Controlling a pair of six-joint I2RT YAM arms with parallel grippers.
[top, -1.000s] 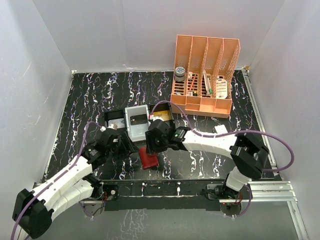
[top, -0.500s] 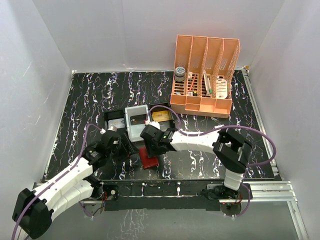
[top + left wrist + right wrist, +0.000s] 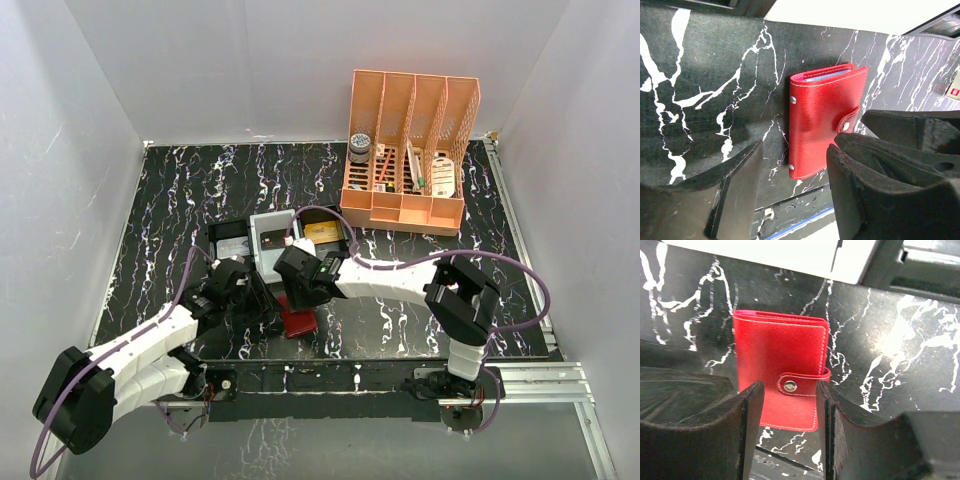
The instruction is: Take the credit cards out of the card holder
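Observation:
The red card holder (image 3: 299,321) lies flat and snapped shut on the black marble table near its front edge. In the left wrist view the card holder (image 3: 821,125) shows a thin pale blue edge of the credit cards (image 3: 826,76) at its far end. My left gripper (image 3: 795,150) is open just to its left, jaws over its near corner, touching nothing. My right gripper (image 3: 789,390) is open above the card holder (image 3: 776,352), its jaws on either side of the snap tab (image 3: 789,385) and holding nothing. From above, the left gripper (image 3: 262,300) and the right gripper (image 3: 300,292) crowd over it.
A black tray (image 3: 228,232) with a grey insert (image 3: 268,243) stands just behind the grippers, with a tan-orange card (image 3: 322,232) in its right part. An orange rack (image 3: 410,150) stands at the back right. The table's front edge (image 3: 350,362) runs right next to the holder.
My left gripper has moved down beside the card holder, and its jaws have narrowed. The right gripper has turned a little over the holder and its jaws have widened slightly.

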